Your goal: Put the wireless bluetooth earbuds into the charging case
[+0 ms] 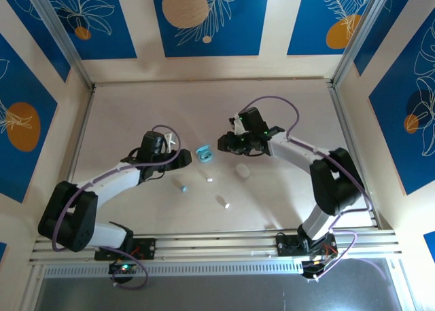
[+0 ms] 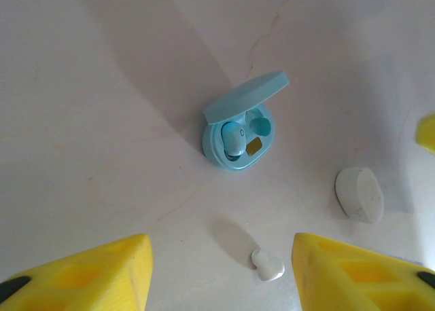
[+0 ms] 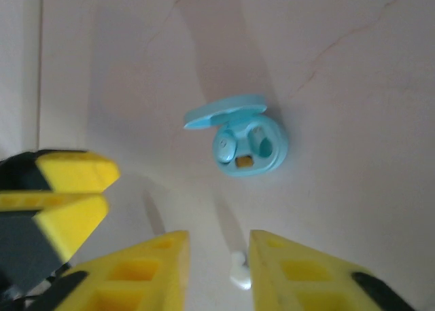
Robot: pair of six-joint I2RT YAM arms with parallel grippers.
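Note:
The light blue charging case point(image 1: 203, 153) stands open mid-table between my two grippers. One light blue earbud point(image 2: 234, 138) sits in its left slot, and the other slot is empty. A white earbud point(image 2: 267, 265) lies on the table in front of the case, loose. My left gripper point(image 2: 221, 248) is open and wide, with nothing held. My right gripper point(image 3: 217, 238) is open above the same white earbud point(image 3: 239, 273), which lies near its right finger. A second light blue earbud point(image 1: 182, 187) lies on the table nearer the arm bases.
A closed white oval case point(image 2: 359, 194) lies right of the blue one. Another small white piece point(image 1: 223, 203) rests further toward the near edge. The left gripper's yellow fingers point(image 3: 64, 182) show at the left of the right wrist view.

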